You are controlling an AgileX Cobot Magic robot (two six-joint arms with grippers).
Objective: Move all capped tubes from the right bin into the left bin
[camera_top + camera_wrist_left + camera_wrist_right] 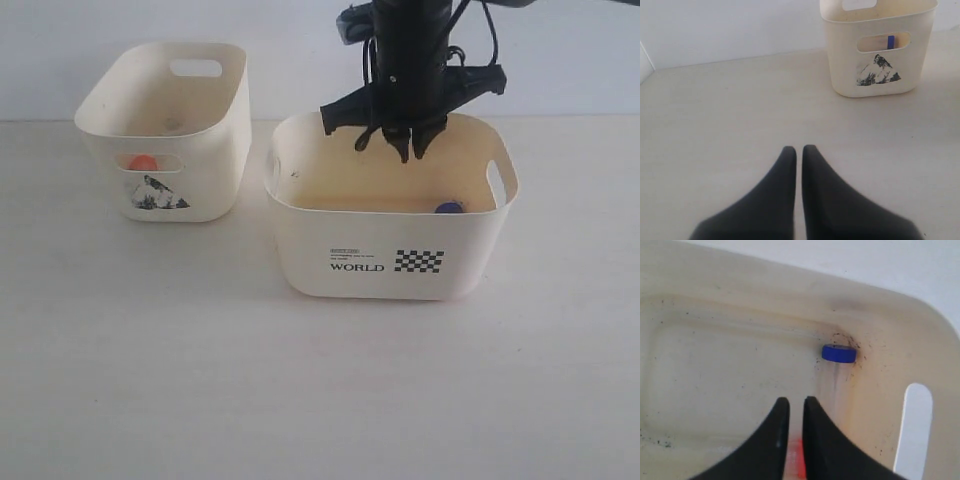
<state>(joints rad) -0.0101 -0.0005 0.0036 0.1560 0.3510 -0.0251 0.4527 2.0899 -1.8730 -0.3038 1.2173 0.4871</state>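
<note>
The right bin (320, 250), printed "WORLD", holds one blue-capped tube; its cap (449, 208) (839, 353) sits by the far right wall. My right gripper (405, 150) (796, 400) hangs over this bin at rim height, fingers nearly together. A blurred pink-red patch (795, 460) shows in the narrow gap between them, and I cannot tell what it is. The left bin (215, 150) (840, 65) shows an orange-red cap (142, 161) and a blue-capped tube (890, 41) through its slot handles. My left gripper (799, 148) is shut and empty, high over the table, well short of the left bin.
Both bins stand on a pale table (200, 380) against a white wall. Dark specks dirty the floor of the right bin (740, 370). Its cut-out handle (917, 425) is beside the right gripper.
</note>
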